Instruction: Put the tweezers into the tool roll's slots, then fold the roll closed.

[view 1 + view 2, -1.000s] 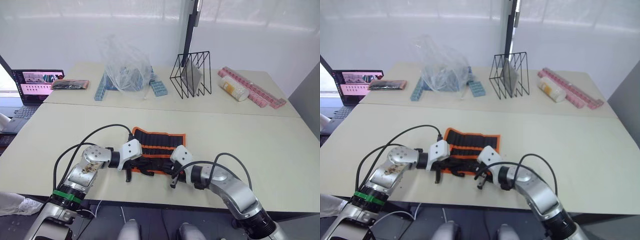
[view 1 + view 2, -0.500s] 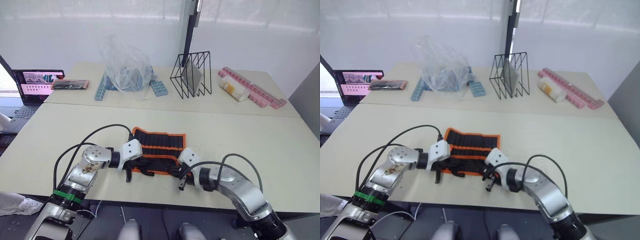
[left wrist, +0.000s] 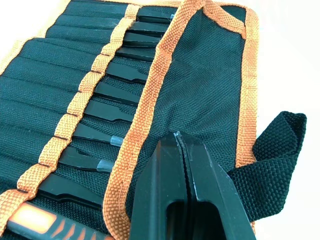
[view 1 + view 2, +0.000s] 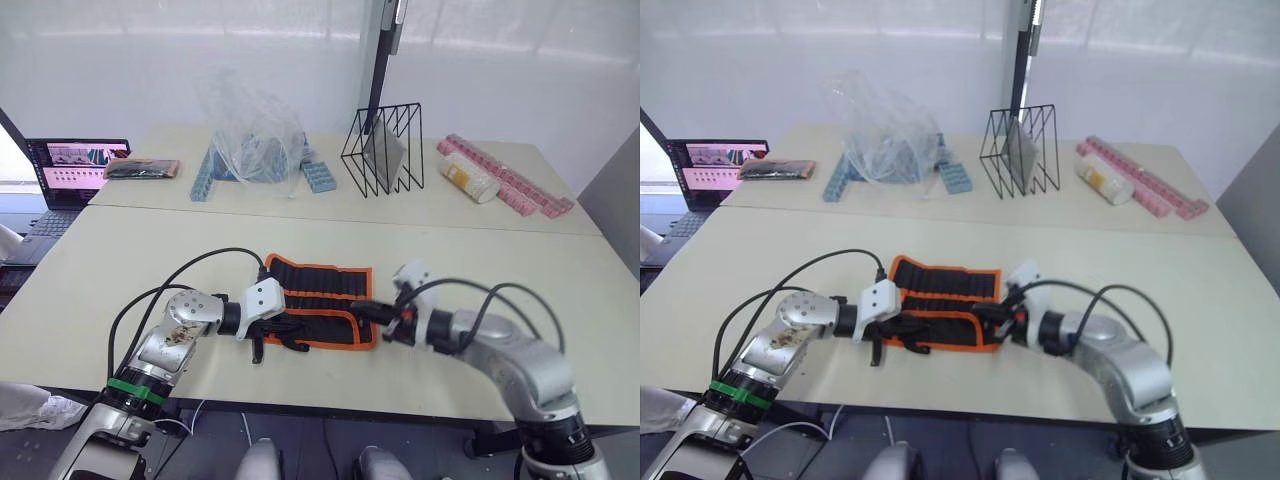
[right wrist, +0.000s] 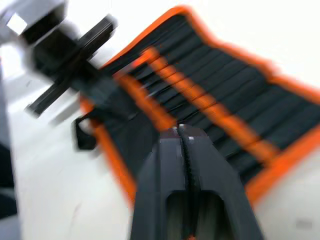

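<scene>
Swinging out from the near edge, the right gripper (image 4: 372,310) now points closed fingers at the tool roll (image 4: 322,302)'s right end. Left gripper (image 3: 181,150), fingers closed, rests on its flap. Tweezers (image 3: 107,95) appear slotted; folding remains.

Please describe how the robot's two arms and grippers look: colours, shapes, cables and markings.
Both arms are rounded silver-grey metal, each with a loose black cable looping above it. The left arm has a green band near its base. White box-shaped wrist blocks lead to the left gripper and right gripper, each with two slim black fingers.
</scene>
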{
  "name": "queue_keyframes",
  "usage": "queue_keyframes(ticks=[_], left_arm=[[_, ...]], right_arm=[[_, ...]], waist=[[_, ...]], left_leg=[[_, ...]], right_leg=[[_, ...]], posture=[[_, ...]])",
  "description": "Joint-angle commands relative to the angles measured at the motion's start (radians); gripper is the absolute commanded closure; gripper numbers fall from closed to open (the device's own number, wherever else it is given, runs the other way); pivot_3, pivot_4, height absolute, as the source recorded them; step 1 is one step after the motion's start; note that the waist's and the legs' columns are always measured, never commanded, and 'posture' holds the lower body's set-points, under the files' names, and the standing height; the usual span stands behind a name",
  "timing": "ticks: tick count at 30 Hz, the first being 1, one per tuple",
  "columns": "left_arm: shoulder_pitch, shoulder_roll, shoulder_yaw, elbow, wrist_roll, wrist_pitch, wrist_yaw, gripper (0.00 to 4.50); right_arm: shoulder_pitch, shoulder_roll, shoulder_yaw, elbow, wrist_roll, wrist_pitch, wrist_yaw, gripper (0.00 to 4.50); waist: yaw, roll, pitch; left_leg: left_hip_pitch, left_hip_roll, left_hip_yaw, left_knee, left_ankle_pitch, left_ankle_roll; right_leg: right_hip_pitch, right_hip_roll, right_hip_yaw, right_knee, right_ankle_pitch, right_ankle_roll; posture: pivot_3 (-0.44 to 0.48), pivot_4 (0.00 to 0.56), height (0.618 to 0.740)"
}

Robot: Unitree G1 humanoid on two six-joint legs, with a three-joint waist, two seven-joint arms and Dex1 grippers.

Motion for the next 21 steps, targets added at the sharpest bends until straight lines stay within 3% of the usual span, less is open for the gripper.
queue_keyframes(ticks=[1, 2, 15, 21], left_arm=[[0.011, 0.009, -0.022, 0.041, 0.039, 0.002, 0.005, 4.50], [0.015, 0.010, -0.022, 0.039, 0.040, 0.000, 0.005, 4.50], [0.030, 0.014, -0.020, 0.026, 0.041, 0.000, 0.014, 4.50], [0.031, 0.015, -0.020, 0.024, 0.041, 0.002, 0.016, 4.50]], right_arm=[[-0.049, -0.007, -0.096, 0.099, 0.077, 0.089, -0.006, 2.96], [-0.059, -0.008, -0.105, 0.125, 0.087, 0.114, -0.013, 2.68], [-0.027, 0.030, -0.094, 0.230, 0.173, 0.283, -0.025, 2.68], [-0.082, 0.127, -0.153, 0.318, 0.197, 0.293, -0.080, 2.68]], waist=[[-0.002, 0.000, 0.000], [-0.003, 0.001, 0.000], [-0.003, 0.001, 0.000], [-0.012, 0.001, 0.000]], left_leg=[[0.000, 0.000, 0.000, 0.000, 0.000, 0.000], [0.000, 0.000, 0.000, 0.000, 0.000, 0.000], [0.000, 0.000, 0.000, 0.000, 0.000, 0.000], [0.001, 0.000, 0.000, -0.001, 0.000, 0.000]], right_leg=[[0.000, 0.000, 0.000, 0.000, 0.000, 0.000], [0.000, 0.000, 0.000, 0.000, 0.000, 0.000], [0.000, 0.000, 0.000, 0.000, 0.000, 0.000], [0.000, 0.000, 0.000, 0.000, 0.000, 0.000]], posture=[[0.000, 0.150, 0.684], [0.000, 0.150, 0.684], [0.000, 0.150, 0.684], [0.000, 0.150, 0.684]])
